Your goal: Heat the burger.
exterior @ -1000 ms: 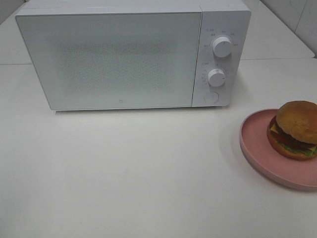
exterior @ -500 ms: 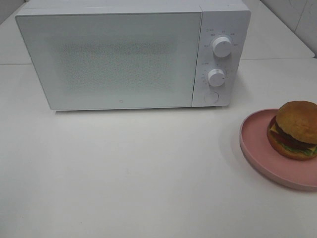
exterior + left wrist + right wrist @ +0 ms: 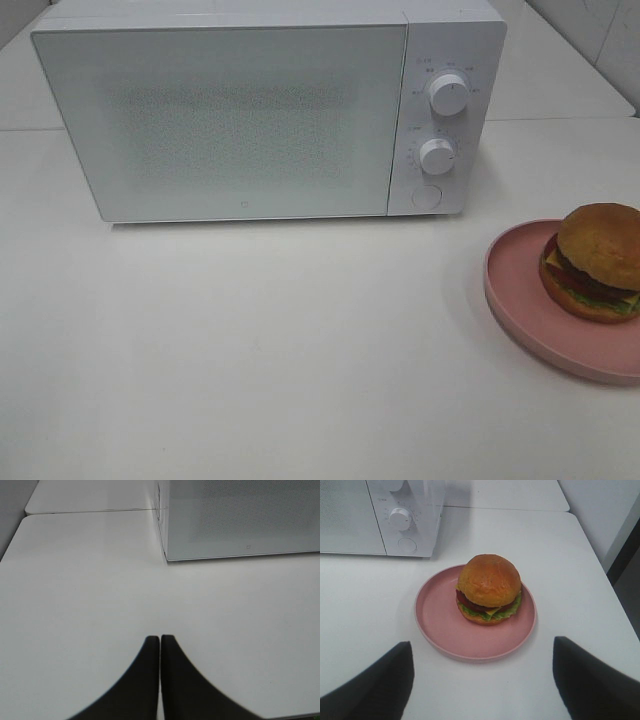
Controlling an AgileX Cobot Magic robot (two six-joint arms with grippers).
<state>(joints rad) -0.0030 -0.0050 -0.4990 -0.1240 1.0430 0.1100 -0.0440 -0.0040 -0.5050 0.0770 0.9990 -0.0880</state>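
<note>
The burger [image 3: 597, 262] [image 3: 489, 588], with a golden-brown bun, dark patty, tomato, lettuce and cheese, sits on a round pink plate [image 3: 530, 300] [image 3: 440, 625] at the table's right edge. A white microwave [image 3: 250, 110] stands at the back with its door closed. Neither arm shows in the exterior high view. In the right wrist view, my right gripper [image 3: 482, 667] is open, its fingers spread wide and apart from the plate, short of it. In the left wrist view, my left gripper [image 3: 160, 641] is shut and empty over bare table, short of the microwave [image 3: 240, 520].
The microwave front carries two dials [image 3: 448, 95] [image 3: 438, 157] and a round button [image 3: 426, 197] on its right panel. The white table [image 3: 260, 350] has a seam behind the microwave and an edge just right of the plate.
</note>
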